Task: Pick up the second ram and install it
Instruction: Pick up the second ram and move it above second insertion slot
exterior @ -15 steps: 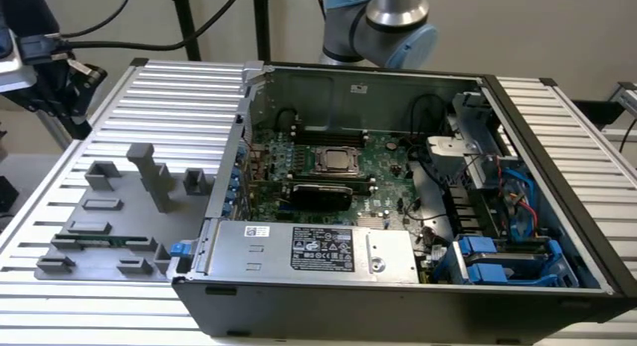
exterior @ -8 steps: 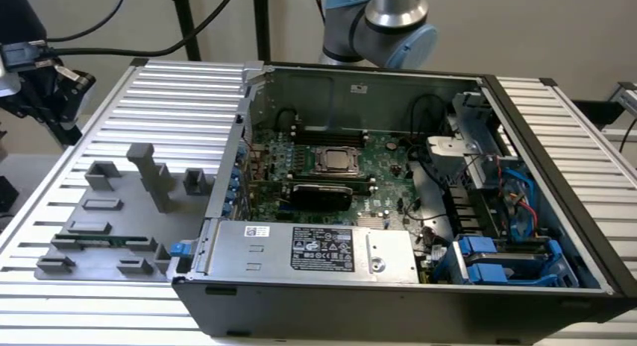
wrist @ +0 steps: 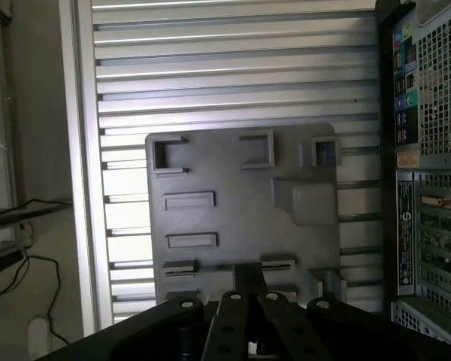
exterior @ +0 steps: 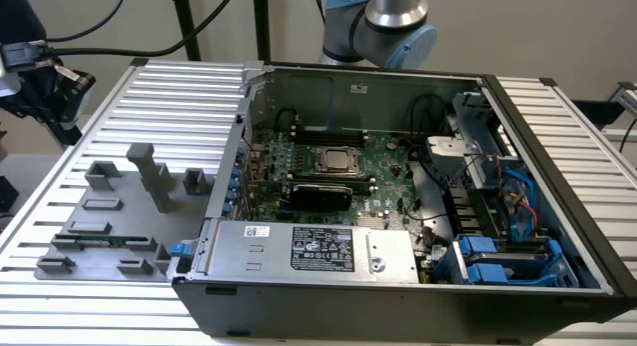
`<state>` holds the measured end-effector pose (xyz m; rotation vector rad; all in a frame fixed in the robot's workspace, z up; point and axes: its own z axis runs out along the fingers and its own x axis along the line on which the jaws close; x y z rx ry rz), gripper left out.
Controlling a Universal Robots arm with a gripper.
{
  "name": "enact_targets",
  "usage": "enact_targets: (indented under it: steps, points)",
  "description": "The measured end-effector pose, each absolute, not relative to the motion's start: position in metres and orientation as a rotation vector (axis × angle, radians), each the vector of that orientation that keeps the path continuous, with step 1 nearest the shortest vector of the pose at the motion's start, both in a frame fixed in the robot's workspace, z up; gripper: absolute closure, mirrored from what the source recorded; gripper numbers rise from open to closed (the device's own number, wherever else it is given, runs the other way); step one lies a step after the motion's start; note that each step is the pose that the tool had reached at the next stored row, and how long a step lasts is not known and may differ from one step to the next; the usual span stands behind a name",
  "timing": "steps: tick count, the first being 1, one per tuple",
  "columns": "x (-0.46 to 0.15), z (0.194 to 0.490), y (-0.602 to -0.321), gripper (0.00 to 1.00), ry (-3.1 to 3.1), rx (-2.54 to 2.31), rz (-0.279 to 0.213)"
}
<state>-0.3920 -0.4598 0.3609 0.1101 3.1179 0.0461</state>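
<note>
The second ram [exterior: 100,239], a slim green stick, lies on edge in the front holders of the grey fixture plate [exterior: 110,212] at the exterior view's left, beside the open computer case [exterior: 398,286]. My gripper [exterior: 58,92] hangs high over the grey fixture plate, well apart from the ram. In the wrist view my gripper [wrist: 249,277] looks down on the fixture plate [wrist: 240,218], and its dark fingers [wrist: 242,282] stand together with nothing between them. They cover the middle of the front holders. The green motherboard [exterior: 329,163] lies inside the case.
The case's raised walls and the silver power supply [exterior: 309,249] border the fixture on the exterior view's right. Upright grey blocks [exterior: 149,174] stand on the fixture plate. Black cables and stands [exterior: 184,21] run behind the table. The arm's base [exterior: 383,25] rises behind the case.
</note>
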Motion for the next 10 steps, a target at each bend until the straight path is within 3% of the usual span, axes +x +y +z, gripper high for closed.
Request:
enact_targets:
  steps: [10]
  points:
    - [-0.392,0.3609,-0.4599,0.89,3.119,0.083,0.046]
